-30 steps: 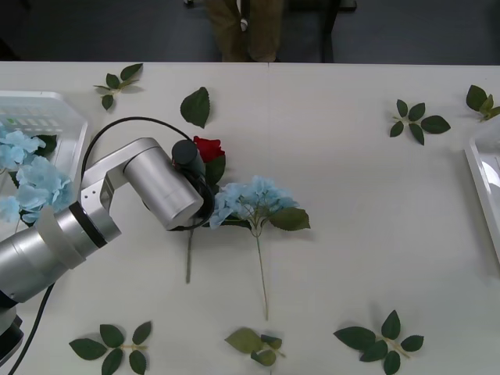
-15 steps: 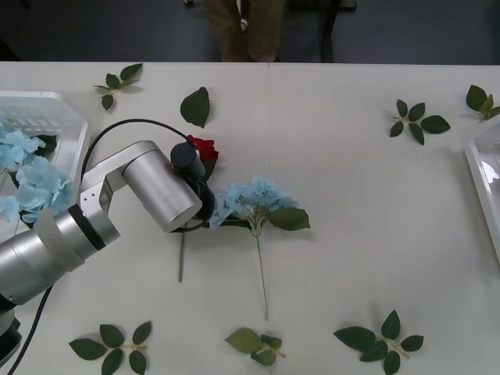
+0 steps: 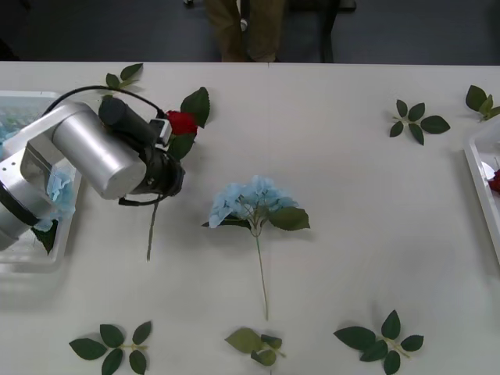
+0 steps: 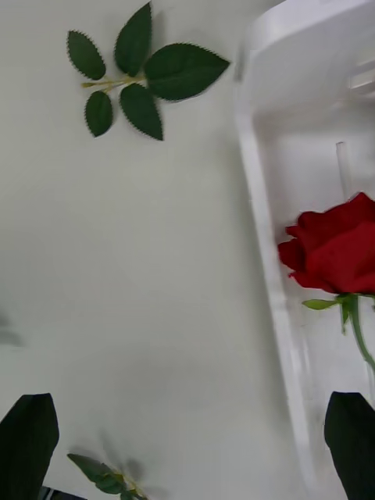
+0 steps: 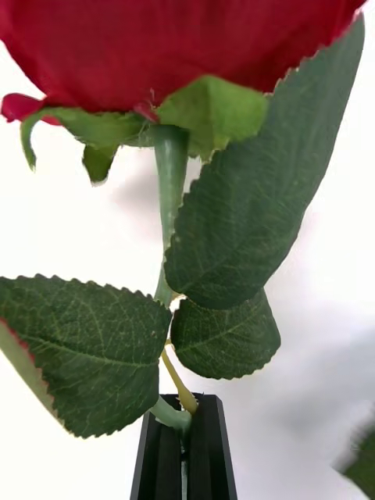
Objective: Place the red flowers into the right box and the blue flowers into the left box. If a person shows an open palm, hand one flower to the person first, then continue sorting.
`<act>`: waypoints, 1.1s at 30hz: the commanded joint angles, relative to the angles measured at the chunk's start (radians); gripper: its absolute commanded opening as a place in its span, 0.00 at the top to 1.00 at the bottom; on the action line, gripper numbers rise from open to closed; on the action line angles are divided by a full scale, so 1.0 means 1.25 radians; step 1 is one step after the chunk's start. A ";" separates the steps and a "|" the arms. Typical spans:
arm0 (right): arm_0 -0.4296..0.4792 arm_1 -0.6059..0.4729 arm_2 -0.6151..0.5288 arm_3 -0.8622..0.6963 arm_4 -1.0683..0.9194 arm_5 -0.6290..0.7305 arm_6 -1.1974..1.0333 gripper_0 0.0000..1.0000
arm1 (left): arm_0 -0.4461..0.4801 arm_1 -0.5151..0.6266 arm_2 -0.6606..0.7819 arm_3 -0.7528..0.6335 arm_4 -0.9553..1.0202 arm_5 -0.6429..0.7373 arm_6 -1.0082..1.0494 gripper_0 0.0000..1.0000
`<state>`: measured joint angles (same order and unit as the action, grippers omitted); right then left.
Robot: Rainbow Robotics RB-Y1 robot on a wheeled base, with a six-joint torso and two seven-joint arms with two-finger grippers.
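Rose (image 5: 180,47) between left gripper's (image 5: 186,433) fingers (image 5: 160,453).

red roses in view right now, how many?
2. One red rose is clamped by its stem in the left gripper, near the left box. The other lies in the right box. More may sit unseen in the boxes.

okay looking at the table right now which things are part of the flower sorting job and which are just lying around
Job:
- red rose, stem clamped in left gripper
- blue flower on the table
- blue flowers in left box
- rose in right box, under the open right gripper

Lying about:
- leaf sprigs
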<state>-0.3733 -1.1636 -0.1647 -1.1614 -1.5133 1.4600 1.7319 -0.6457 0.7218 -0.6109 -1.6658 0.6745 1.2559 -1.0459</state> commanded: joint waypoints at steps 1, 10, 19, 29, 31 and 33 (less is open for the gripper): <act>-0.060 0.092 0.010 -0.110 0.083 -0.014 0.020 0.01 | 0.004 -0.004 0.187 -0.061 0.101 0.032 -0.238 1.00; -0.061 0.272 0.020 -0.210 0.158 -0.170 0.018 0.01 | 0.004 -0.101 0.360 -0.066 0.291 -0.059 -0.616 1.00; -0.062 0.411 0.113 -0.384 0.296 -0.208 -0.021 0.01 | 0.005 -0.262 0.373 -0.061 0.446 -0.249 -0.831 1.00; -0.031 0.450 0.085 -0.375 0.159 -0.208 0.087 0.01 | 0.017 -0.380 0.330 -0.060 0.407 -0.365 -0.881 1.00; -0.012 0.450 0.050 -0.319 0.037 -0.199 0.184 0.01 | 0.028 -0.387 0.295 -0.058 0.405 -0.434 -0.879 1.00; 0.005 0.449 0.030 -0.249 -0.099 -0.199 0.299 0.01 | 0.035 -0.387 0.269 -0.054 0.405 -0.478 -0.880 1.00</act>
<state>-0.3982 -0.6129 -0.0568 -1.5585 -1.4734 1.2055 1.9032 -0.6275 0.2531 -0.2097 -1.7170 1.1899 0.7272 -2.1164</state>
